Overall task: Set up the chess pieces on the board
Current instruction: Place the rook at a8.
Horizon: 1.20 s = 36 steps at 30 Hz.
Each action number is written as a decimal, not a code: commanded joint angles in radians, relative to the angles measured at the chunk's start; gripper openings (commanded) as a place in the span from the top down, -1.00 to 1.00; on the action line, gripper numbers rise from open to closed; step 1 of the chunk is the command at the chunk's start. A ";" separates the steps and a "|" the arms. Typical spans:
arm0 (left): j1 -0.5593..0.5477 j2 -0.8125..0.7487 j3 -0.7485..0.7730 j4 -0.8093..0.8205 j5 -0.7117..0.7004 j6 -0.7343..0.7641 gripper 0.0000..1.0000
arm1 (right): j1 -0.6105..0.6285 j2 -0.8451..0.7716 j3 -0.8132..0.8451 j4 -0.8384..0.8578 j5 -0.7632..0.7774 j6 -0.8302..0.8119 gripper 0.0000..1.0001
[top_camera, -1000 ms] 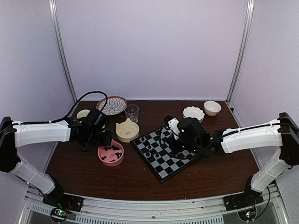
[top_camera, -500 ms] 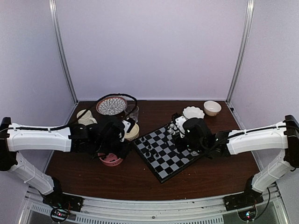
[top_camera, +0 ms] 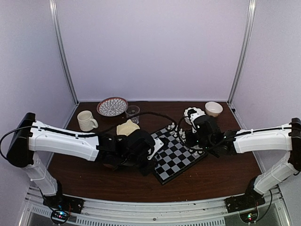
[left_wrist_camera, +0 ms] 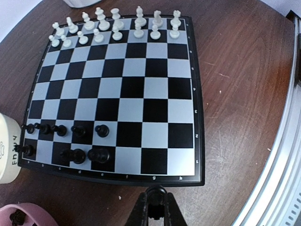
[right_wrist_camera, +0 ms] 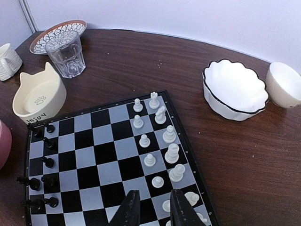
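The board [left_wrist_camera: 136, 108] is a flat square of black and pale grey checks inside a thin black border with tiny white letters and numbers. In the top view it lies askew at the middle of the table, one corner pointing to 6 o'clock. The black chessmen [left_wrist_camera: 79, 130] are tiny glossy pieces, each much smaller than its square. In the left wrist view they are bunched at the board's 8 o'clock corner, five in a row and a few more on the edge row behind. The white chessmen [left_wrist_camera: 116, 24] fill the two rows along the 12 o'clock edge. The left gripper [left_wrist_camera: 155, 192] hangs over bare wood just off the board's 6 o'clock edge with its fingers closed around a black chess piece. The right gripper [right_wrist_camera: 153, 209] hovers above the white side, slightly spread, with only checks showing between the fingers. The table [top_camera: 94, 176] is dark brown wood with fine scratches. A cat-eared cream bowl [right_wrist_camera: 37, 96] touches the board at 9 o'clock. A glass [right_wrist_camera: 66, 54], a patterned plate [right_wrist_camera: 59, 34] and a mug [top_camera: 86, 120] stand toward 11 o'clock, and a scalloped white bowl [right_wrist_camera: 234, 89] and a small cream bowl [right_wrist_camera: 284, 84] toward 1 o'clock. Pale lilac walls close the space behind, framed by slim metal posts [top_camera: 63, 52].
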 commanded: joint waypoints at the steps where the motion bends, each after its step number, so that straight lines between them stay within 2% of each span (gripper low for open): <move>1: -0.021 0.070 0.068 0.032 0.047 0.046 0.84 | -0.029 -0.048 -0.033 0.007 0.020 0.050 0.50; 17: -0.023 0.229 0.162 -0.009 0.082 0.038 0.85 | -0.050 -0.098 -0.078 0.039 0.010 0.061 0.49; 36: -0.023 0.303 0.194 -0.020 0.085 0.015 0.85 | -0.051 -0.104 -0.082 0.040 0.005 0.058 0.49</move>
